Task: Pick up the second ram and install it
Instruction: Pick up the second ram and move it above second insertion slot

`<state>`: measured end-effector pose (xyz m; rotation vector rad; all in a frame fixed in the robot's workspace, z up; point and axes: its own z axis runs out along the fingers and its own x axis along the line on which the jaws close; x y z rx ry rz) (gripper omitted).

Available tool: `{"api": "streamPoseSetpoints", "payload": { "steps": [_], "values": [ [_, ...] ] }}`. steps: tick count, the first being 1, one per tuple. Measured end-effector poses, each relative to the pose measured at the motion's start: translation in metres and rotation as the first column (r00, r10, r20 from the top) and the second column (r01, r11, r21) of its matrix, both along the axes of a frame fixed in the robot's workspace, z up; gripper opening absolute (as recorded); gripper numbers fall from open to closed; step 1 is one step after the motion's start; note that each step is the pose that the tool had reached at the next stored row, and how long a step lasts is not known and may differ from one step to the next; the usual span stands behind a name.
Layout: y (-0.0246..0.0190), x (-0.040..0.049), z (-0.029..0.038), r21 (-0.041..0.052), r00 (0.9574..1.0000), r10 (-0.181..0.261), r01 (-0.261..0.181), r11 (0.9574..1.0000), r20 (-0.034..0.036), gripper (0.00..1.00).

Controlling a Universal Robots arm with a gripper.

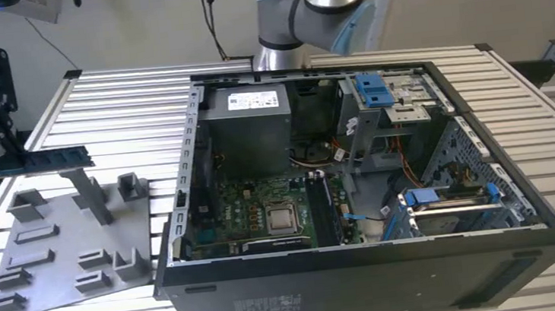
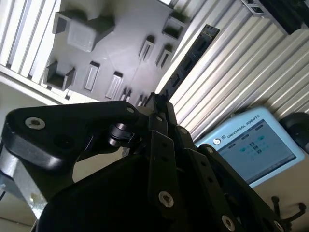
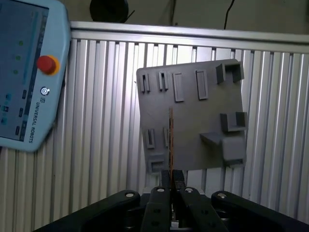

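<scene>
**While the Second Ram [image 1: 49, 159] Hung in the Tool [image 1: 18, 156], the Install Was Not Yet Begun**

Although the open computer case [image 1: 369, 257] took up the middle and right of the exterior view, the work sat at that view's far left edge. There we saw the tool closed on the second ram, gripping it near its middle. The stick ran level and pointed toward the case. It hung just above the tall post [image 1: 85, 191] of the grey holder plate [image 1: 57, 249], which lay on the slatted tabletop [image 1: 119, 94]. Whether stick and post touched, we could not tell.

In the first wrist view the fingers [image 3: 178, 180] pinched the stick edge-on, so it showed as a thin line reaching out over the plate. In the second wrist view its dark flat face ran away from the tool, with a teach pendant [image 2: 251, 145] lying nearby on the slats.

We judged the pick-up to be all but complete, with the carry to the case in hand. Nothing of the install showed as done with this stick.

By our reckoning the next move called for clearing the case wall and coming down over the green motherboard [image 1: 252, 213]. The long black slots [image 1: 322, 214] ran up and down the picture, while the stick lay across it. We therefore thought a turn of the wrist would be needed, then square alignment over a free slot and a straight, even press.
</scene>
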<state>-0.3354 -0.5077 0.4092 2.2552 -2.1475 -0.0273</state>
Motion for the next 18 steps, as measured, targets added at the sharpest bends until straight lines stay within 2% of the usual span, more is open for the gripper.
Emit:
{"api": "streamPoseSetpoints", "payload": {
  "steps": [5, 14, 18],
  "values": [
    [0.0, 0.0175, 0.0, 0.0, 1.0, 0.0, 0.0, 1.0, -0.0001, 0.14],
    [0.0, 0.056, 0.0, 0.0, 1.0, 0.0, 0.0, 1.0, -0.001, 0.14],
    [0.0, 0.0681, 0.0, 0.0, 1.0, 0.0, 0.0, 1.0, -0.001, 0.14]
  ]
}}
